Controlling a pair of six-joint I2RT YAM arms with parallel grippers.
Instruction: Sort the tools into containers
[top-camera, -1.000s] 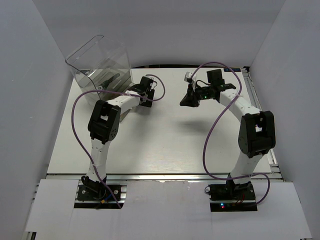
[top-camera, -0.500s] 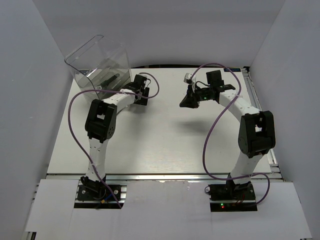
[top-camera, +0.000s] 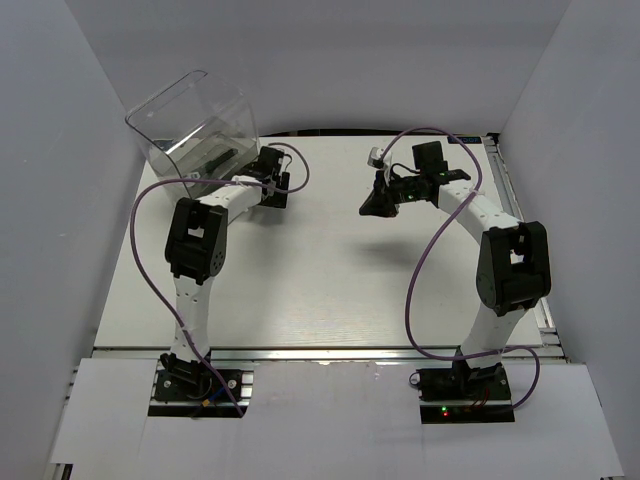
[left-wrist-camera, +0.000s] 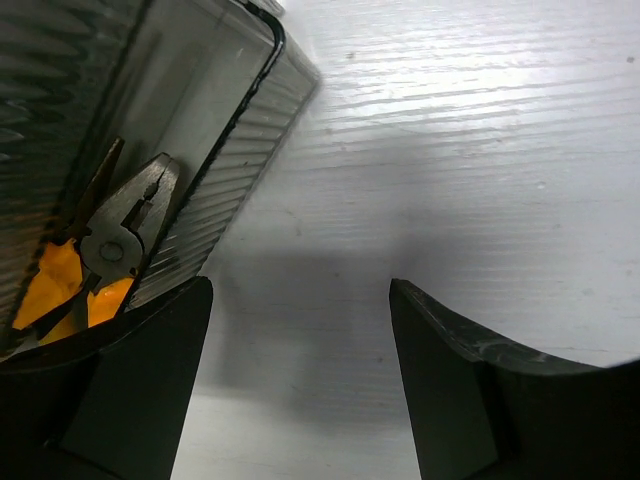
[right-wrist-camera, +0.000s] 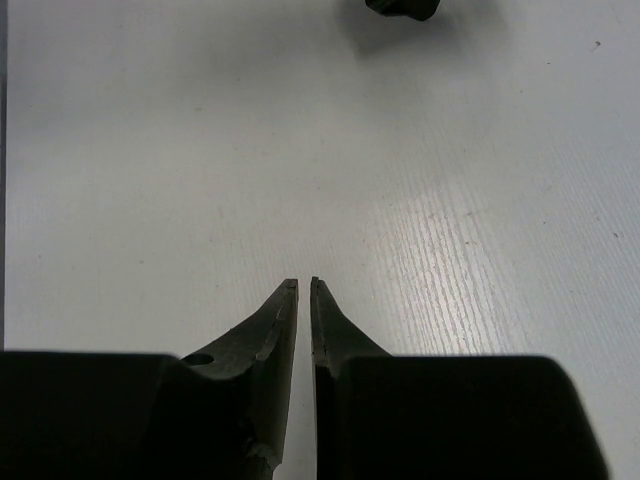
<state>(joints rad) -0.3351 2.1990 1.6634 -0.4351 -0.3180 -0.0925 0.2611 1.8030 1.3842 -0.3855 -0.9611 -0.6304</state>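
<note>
The left gripper (left-wrist-camera: 300, 330) is released, its fingers spread wide over the bare white surface (left-wrist-camera: 450, 150) with nothing between them. Just beside its left finger stands the clear plastic cabinet with a ribbed grey-tinted drawer (left-wrist-camera: 250, 130). Orange-handled steel pliers (left-wrist-camera: 125, 225) lie inside, behind the see-through wall. The right gripper (right-wrist-camera: 305, 285) is clenched on nothing, well apart from the cabinet.

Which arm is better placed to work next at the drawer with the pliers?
Left, probably. The left tool is open right beside the drawer holding the pliers; the right tool is shut and far from it.
</note>
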